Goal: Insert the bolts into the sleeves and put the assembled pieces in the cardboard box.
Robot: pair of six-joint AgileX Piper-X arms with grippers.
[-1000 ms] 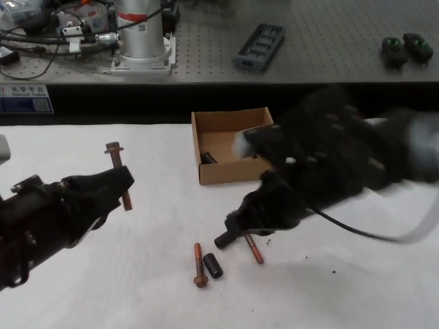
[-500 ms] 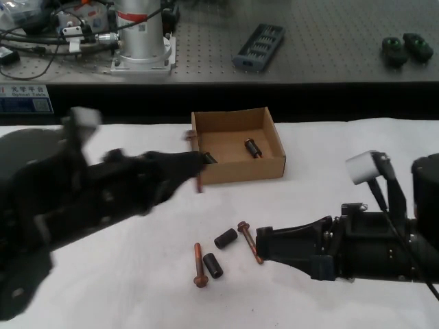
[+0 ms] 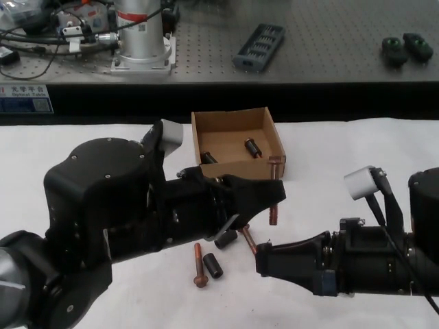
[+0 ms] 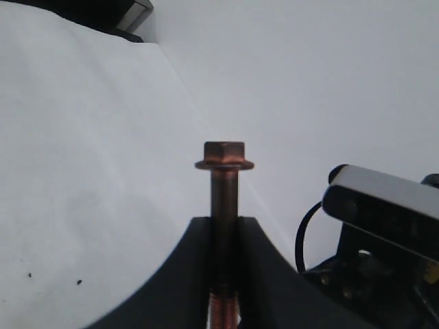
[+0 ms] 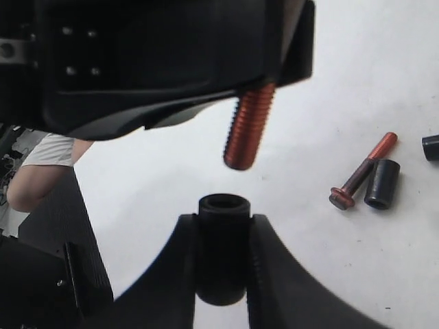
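My left gripper [image 3: 269, 197] is shut on a copper bolt [image 3: 274, 214], held upright with its hex head [image 4: 223, 152] on top. In the right wrist view its threaded end [image 5: 247, 133] hangs just above a black sleeve [image 5: 223, 260], apart from it. My right gripper [image 5: 223, 221] is shut on that sleeve, bore facing up, well above the white cloth in front of the cardboard box [image 3: 236, 173]. The box holds two dark assembled pieces [image 3: 252, 147]. The right gripper [image 3: 265, 255] sits just below the left one in the high view.
On the cloth lie a loose bolt [image 3: 199, 264] beside a sleeve [image 3: 212, 265], and another sleeve [image 3: 225, 239] next to a second bolt [image 3: 248, 241]. The same bolt [image 5: 362, 171] and sleeve [image 5: 382, 184] lie beyond my right gripper. A dark bench edge runs behind the box.
My left arm has swung right with the bolt, from the box's left side to just above the right gripper. The right arm has moved too, and risen a little.
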